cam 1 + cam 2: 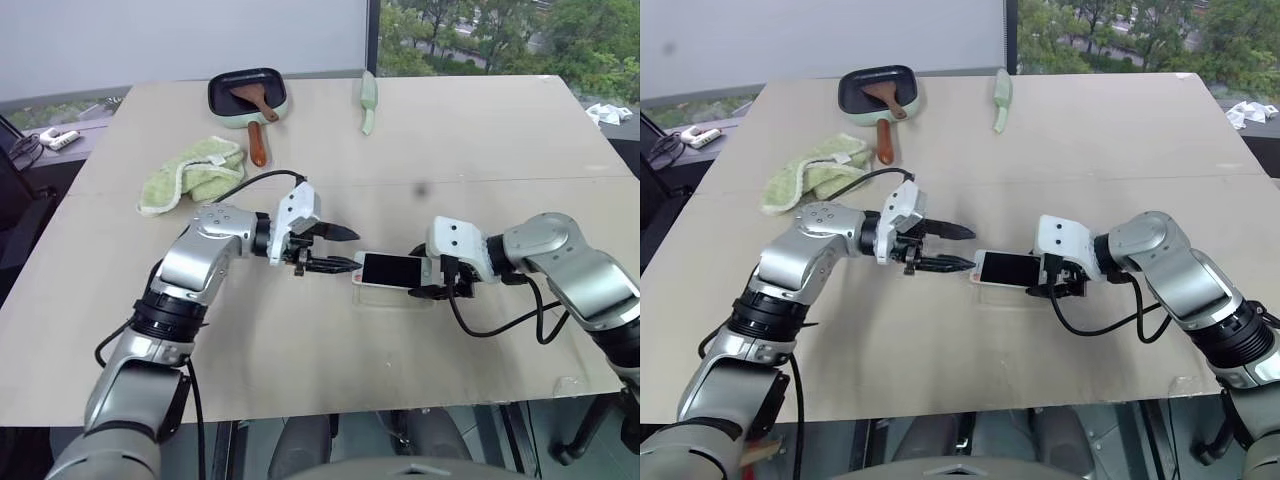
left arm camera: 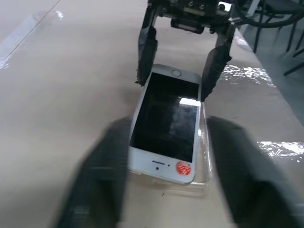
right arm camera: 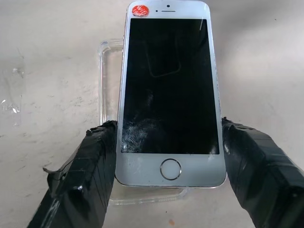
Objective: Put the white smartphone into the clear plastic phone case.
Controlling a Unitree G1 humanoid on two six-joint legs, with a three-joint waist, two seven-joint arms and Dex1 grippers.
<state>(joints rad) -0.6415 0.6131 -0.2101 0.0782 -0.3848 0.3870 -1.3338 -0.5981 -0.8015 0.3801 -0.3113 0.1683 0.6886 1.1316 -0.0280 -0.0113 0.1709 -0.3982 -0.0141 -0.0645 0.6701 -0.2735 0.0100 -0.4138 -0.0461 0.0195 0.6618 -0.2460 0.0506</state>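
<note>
The phone [image 3: 168, 95] lies screen-up over the case [image 3: 107, 85], askew, not seated, mid-table [image 1: 300, 360]. The right gripper [image 3: 168, 156] has its fingers [image 3: 85, 175] clamped on the phone's home-button end. The left gripper [image 1: 345, 250], fingers [image 1: 340, 234] apart, hovers just beside the phone's other end. Beyond it, a pan [image 1: 247, 92] holds a brown spatula [image 1: 255, 110].

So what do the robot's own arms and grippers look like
Both arms are rounded silver-grey metal segments with black joint rings. Each wrist carries a white block housing. The left gripper and right gripper have two black fingers, wrapped in black tape on the right. Loose black cables loop from each forearm.
</note>
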